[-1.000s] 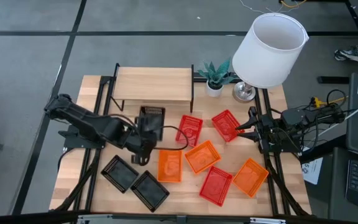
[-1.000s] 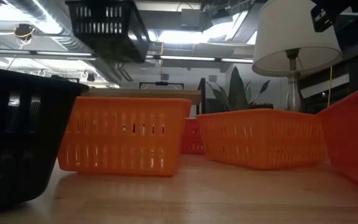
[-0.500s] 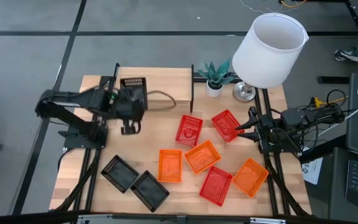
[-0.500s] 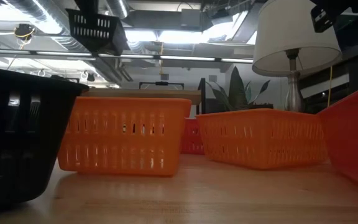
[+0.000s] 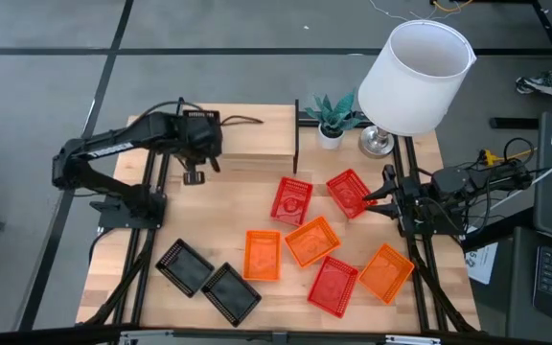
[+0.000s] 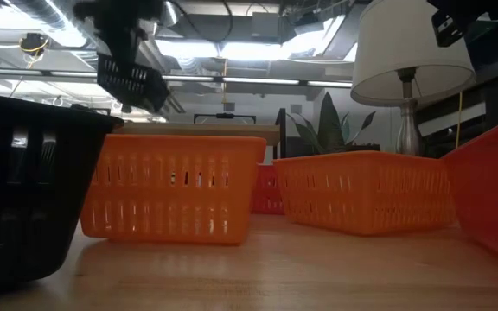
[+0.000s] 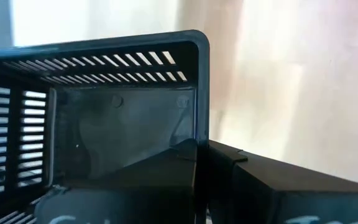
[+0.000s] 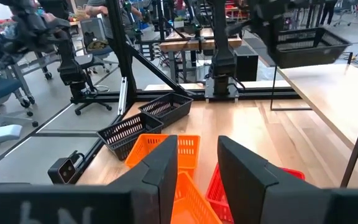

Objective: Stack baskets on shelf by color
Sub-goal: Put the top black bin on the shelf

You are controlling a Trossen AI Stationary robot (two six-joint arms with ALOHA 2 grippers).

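My left gripper point(image 5: 199, 144) is over the left end of the light-wood shelf point(image 5: 252, 134), shut on a black basket point(image 6: 129, 79) that hangs tilted in the air; the right wrist view shows the basket point(image 8: 306, 45) above the shelf top. Two more black baskets point(image 5: 185, 266) point(image 5: 230, 292) sit on the table's near left. Three orange baskets point(image 5: 262, 254) point(image 5: 312, 240) point(image 5: 386, 271) and three red ones point(image 5: 290, 199) point(image 5: 348, 192) point(image 5: 333, 285) stand on the table's middle and right. My right gripper point(image 5: 379, 199) waits open at the right edge, beside a red basket. My left gripper holds the black basket by one side wall near a corner point(image 7: 196, 134), at the rim. One finger point(image 7: 148, 171) is inside the basket and the other finger point(image 7: 284, 183) outside. The basket is lifted clear and tilted above the shelf.
A lamp with a big white shade point(image 5: 415, 77) and a small potted plant point(image 5: 331, 115) stand at the far right, beside the shelf. Black frame rails run along both table sides. Bare wood lies between the shelf and the baskets. People and chairs show in the room beyond.
My left gripper has carried the black basket from above the table's middle toward the far left, to over the shelf's left end. The basket stayed lifted in the hold and now shows lower and tilted in the low view. The right arm kept still.
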